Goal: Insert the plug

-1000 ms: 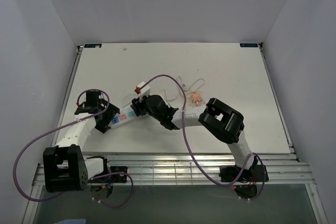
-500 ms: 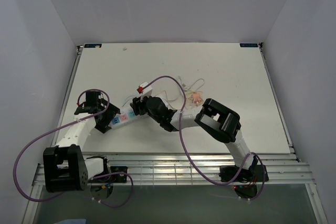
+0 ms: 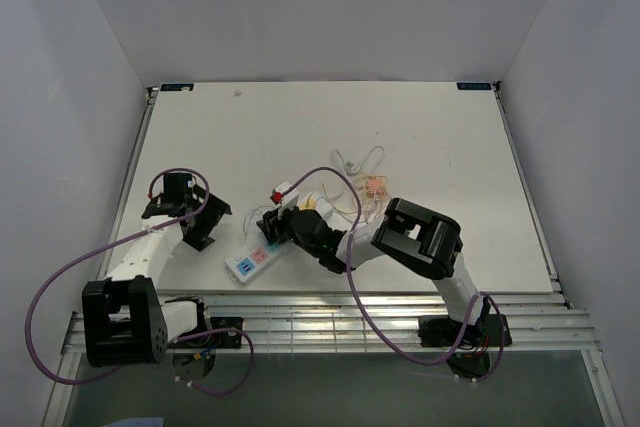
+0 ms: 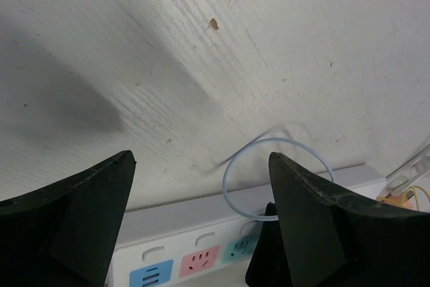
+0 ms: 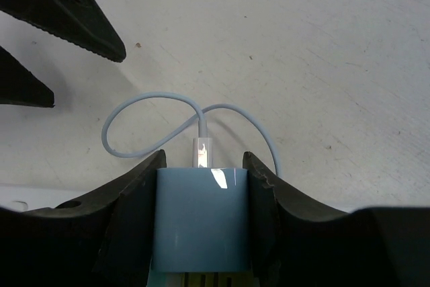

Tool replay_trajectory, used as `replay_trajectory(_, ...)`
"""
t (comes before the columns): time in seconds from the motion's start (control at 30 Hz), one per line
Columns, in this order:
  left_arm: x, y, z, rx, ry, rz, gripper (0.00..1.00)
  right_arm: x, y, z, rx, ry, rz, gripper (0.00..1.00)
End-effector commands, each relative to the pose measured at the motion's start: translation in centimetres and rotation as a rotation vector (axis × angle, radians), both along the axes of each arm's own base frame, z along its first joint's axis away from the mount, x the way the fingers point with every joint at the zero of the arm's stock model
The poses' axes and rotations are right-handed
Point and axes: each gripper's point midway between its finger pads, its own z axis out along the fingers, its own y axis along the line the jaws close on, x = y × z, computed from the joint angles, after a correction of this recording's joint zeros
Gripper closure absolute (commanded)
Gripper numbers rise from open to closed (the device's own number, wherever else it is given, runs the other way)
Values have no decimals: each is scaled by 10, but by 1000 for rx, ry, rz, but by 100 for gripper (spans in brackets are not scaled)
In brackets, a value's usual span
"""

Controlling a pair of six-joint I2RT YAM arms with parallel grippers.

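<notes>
Place: robot test cell, lab-type.
Enclosure: plain pale walls (image 3: pixel 300 7) on three sides.
Bench: white table (image 3: pixel 430 127), blue tags (image 3: pixel 176 86) at far corners.
Rig: left arm (image 3: pixel 135 262), right arm (image 3: pixel 425 237), at near edge by metal rails (image 3: pixel 320 325); loose purple cables (image 3: pixel 352 285).

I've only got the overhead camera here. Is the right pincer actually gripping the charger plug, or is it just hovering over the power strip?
Observer: Gripping it. In the right wrist view, the right pincer has the pale blue charger plug clamped between its fingers.
Operator: Where does its cable go?
Observer: The white cable leaves the plug's far end and curls into loops over the table.
Operator: Is the left pincer holding the strip?
Observer: No. The left wrist view shows the left pincer wide open and holding nothing. The power strip lies on the table in its view, with blue, pink and teal sockets facing up.
</notes>
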Motion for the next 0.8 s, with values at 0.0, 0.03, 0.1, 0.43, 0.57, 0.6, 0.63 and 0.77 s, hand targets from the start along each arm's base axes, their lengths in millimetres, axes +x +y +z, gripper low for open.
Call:
replay_trajectory(0.0,9,-2,12,-13,-55,-2,8,-23,-41,-76,-216,97,-11,92)
replay_trajectory(0.03,8,-2,12,-12,-54,-3,8,-21,-42,-74,-213,89,-22,92)
replay_trajectory(0.1,7,-2,11,-13,-52,-4,8,-16,-38,-56,-186,60,-30,92)
replay_trajectory(0.43,13,-30,59,-111,-212,-161,8,-30,-15,68,-32,-50,126,92)
replay_trajectory(0.57,4,-67,99,-255,-353,-361,5,-44,-24,92,16,-41,167,92)
replay_trajectory(0.6,1,-74,107,-290,-379,-403,5,-49,-25,102,37,-45,186,92)
replay_trajectory(0.63,-4,-82,115,-322,-414,-444,4,-51,-27,107,48,-42,191,92)
replay_trajectory(0.77,-20,-102,141,-405,-515,-566,4,-64,-34,123,87,-31,237,92)
